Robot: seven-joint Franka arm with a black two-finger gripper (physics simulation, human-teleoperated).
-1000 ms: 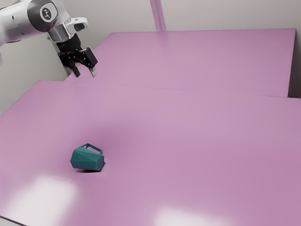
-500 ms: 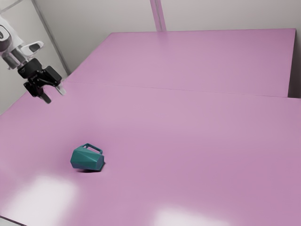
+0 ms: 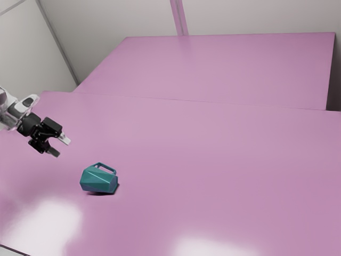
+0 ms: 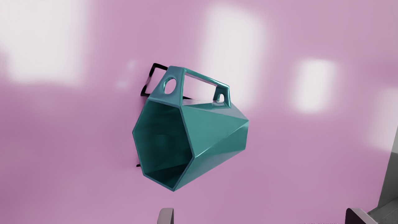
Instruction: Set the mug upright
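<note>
Teal mug (image 4: 214,133) on its side, open mouth showing.

Teal mug (image 4: 214,130), handle (image 4: 206,77) matching; pink table (image 3: 213,160); black pincer (image 3: 59,146); pale grey wall (image 3: 117,21).

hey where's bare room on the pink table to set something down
Widest: the pink tabletop from the teal mug to the exterior view's right edge. Another patch: between mug and far seam. Crowded: mug's side facing the open pincer.
</note>
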